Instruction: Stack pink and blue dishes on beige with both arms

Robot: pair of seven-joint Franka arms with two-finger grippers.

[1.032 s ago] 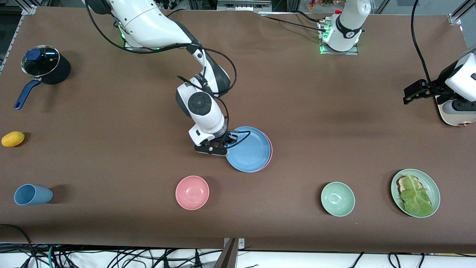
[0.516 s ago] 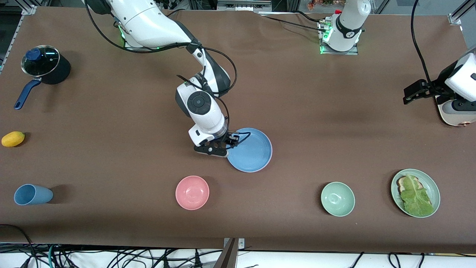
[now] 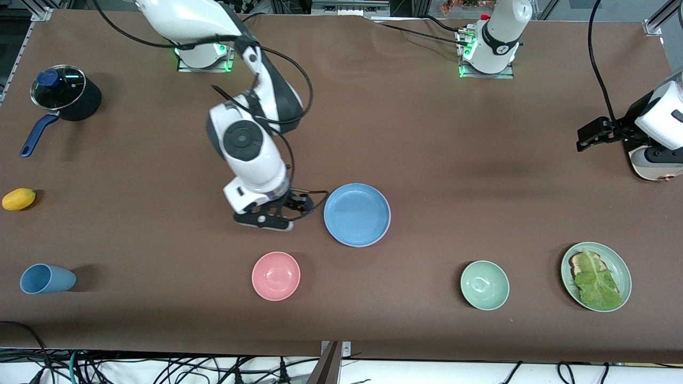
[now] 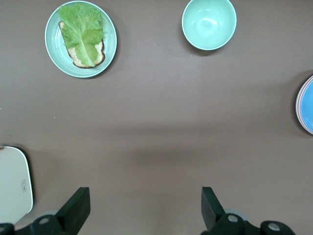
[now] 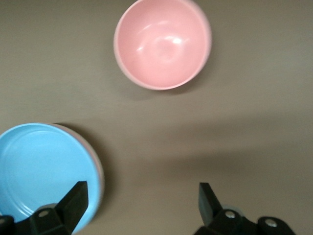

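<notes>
The blue plate (image 3: 356, 214) lies flat mid-table on top of the pink plate, of which only a thin rim (image 5: 99, 169) shows beneath it. No beige plate shows under them or elsewhere. My right gripper (image 3: 267, 216) hangs open and empty just beside the stack, toward the right arm's end; in the right wrist view this gripper (image 5: 142, 208) has one finger over the blue plate (image 5: 39, 171). My left gripper (image 3: 589, 134) waits open and empty over the left arm's end of the table, seen in its own view as the left gripper (image 4: 144, 208).
A pink bowl (image 3: 276, 276) sits nearer the camera than the right gripper. A green bowl (image 3: 484, 285) and a green plate with lettuce on bread (image 3: 596, 276) lie toward the left arm's end. A blue cup (image 3: 45, 279), a lemon (image 3: 18, 199) and a lidded pot (image 3: 64, 96) sit at the right arm's end. A cream board (image 3: 653, 165) lies under the left arm.
The right gripper set the blue plate square on the pink one, let go and drew away toward the right arm's end. The left arm barely moved.
</notes>
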